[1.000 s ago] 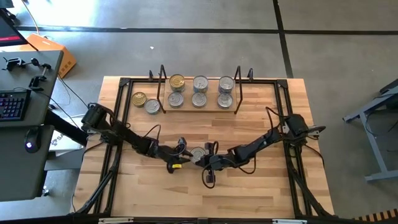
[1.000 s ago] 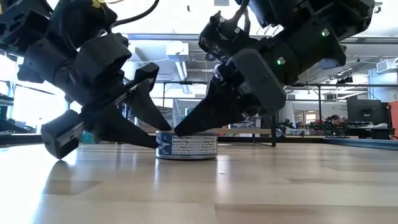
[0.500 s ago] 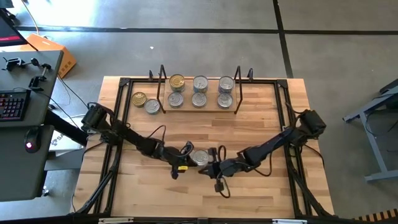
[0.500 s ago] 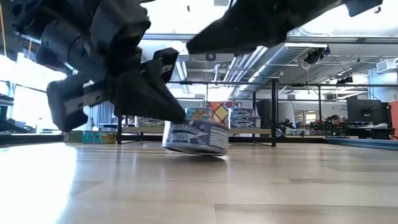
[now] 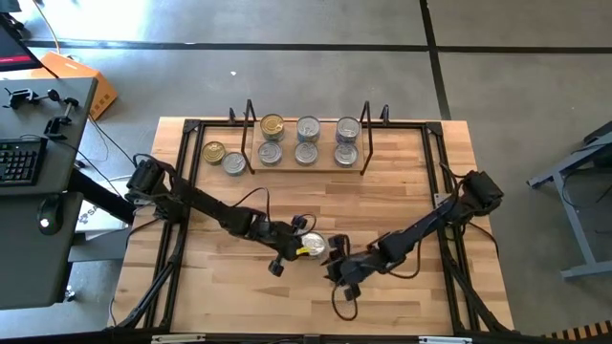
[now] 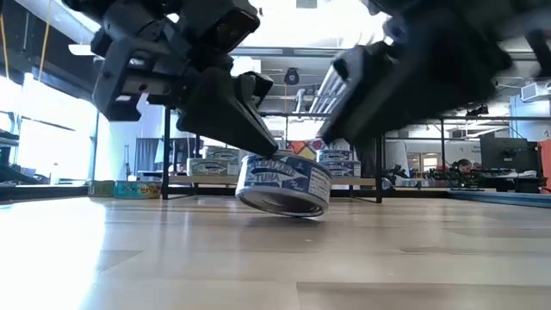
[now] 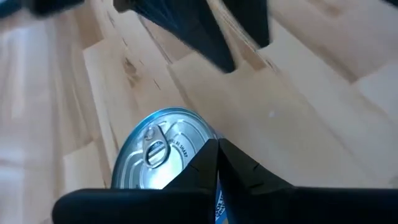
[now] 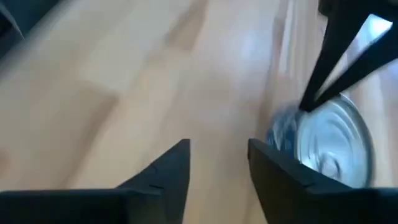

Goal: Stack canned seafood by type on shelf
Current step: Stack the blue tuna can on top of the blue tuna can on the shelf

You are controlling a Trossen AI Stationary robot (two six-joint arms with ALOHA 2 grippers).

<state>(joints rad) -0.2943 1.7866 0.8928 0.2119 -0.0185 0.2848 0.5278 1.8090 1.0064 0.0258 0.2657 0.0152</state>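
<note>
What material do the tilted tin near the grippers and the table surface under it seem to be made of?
The tin looks like thin metal: its lid is bright, reflective silver with a pull ring, and a blue printed label, probably paper, wraps its side. The table looks like light butcher-block wood: visible grain, joined strips and a soft sheen, likely a clear finish.

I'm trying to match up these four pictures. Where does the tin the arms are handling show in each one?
High view: the tin lies below the middle.
Low view: centre, tilted.
Left wrist view: lower left, pull-tab lid up.
Right wrist view: at the right edge.
Shared landmark: the left gripper, shut at the tin's rim.
</note>
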